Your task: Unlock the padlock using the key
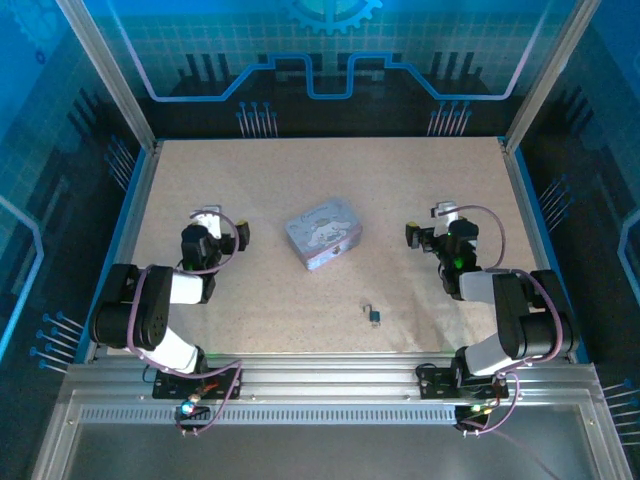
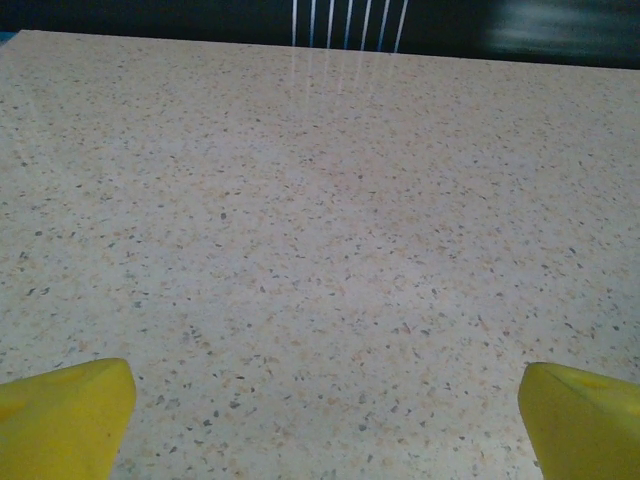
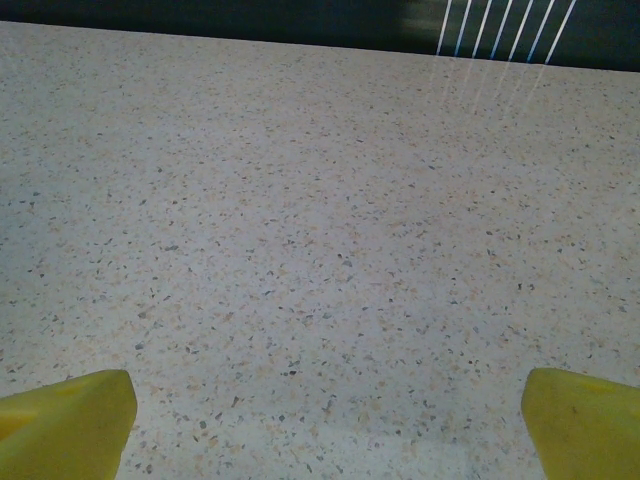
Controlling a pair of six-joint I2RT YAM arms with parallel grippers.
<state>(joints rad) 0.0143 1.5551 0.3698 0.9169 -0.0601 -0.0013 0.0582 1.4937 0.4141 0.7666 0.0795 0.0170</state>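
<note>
Two blunt yellow fingers (image 2: 60,415) of the left gripper (image 2: 325,420) sit at the bottom corners of the left wrist view. They are wedge-shaped, smooth and matt, set wide apart with nothing but bare surface between them. The right gripper (image 3: 325,420) looks the same in its own view: two yellow fingers (image 3: 585,420) spread wide and holding nothing. Under both lies the worktop (image 1: 250,330), a pale beige slab flecked with small dark and orange specks like fine terrazzo, with a slight sheen where thin white lines reflect at its far edge. From above, the left arm (image 1: 165,295) and the right arm (image 1: 500,300), both black and white with looping purplish cables, rise from a ribbed aluminium rail (image 1: 320,385) at the near edge. Each is folded over its own side of the worktop. Between them, slightly left of centre, lies one silvery-lavender tin (image 1: 323,235). It is rectangular with rounded corners, has a cartoon picture on its lid and is turned at an angle. The padlock (image 1: 373,316) lies alone on the open worktop nearer the rail than the tin, apart from it and between the two arms. It is a tiny dark object whose detail is too small to read. Nothing stands between either arm and the padlock. Blue-tinted panels in metal frame posts (image 1: 105,70) wall the worktop on three sides.
</note>
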